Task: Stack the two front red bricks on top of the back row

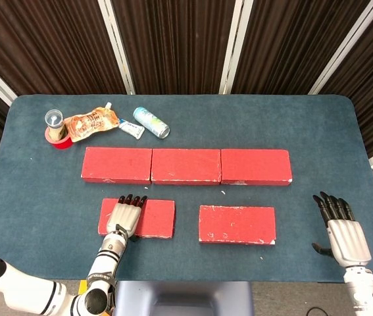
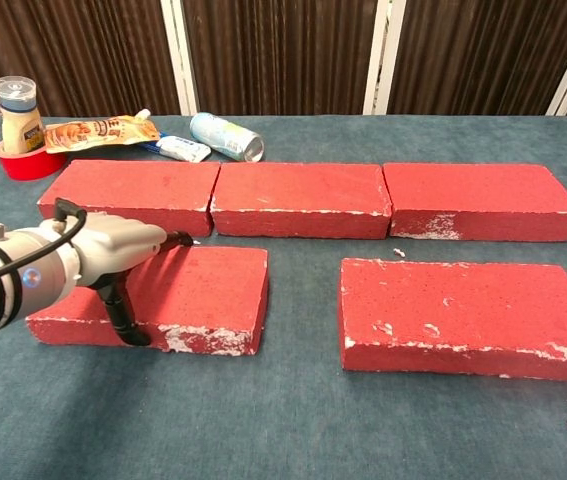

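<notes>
Red front-left brick (image 1: 148, 218) is gripped across its left part by the left hand (image 1: 124, 216), thumb hooked down the near face, front-right brick (image 1: 237, 224) lying just beyond the fingertips' right, while the right hand (image 1: 341, 230) is held flat, fingers spread, nothing grasped.
</notes>
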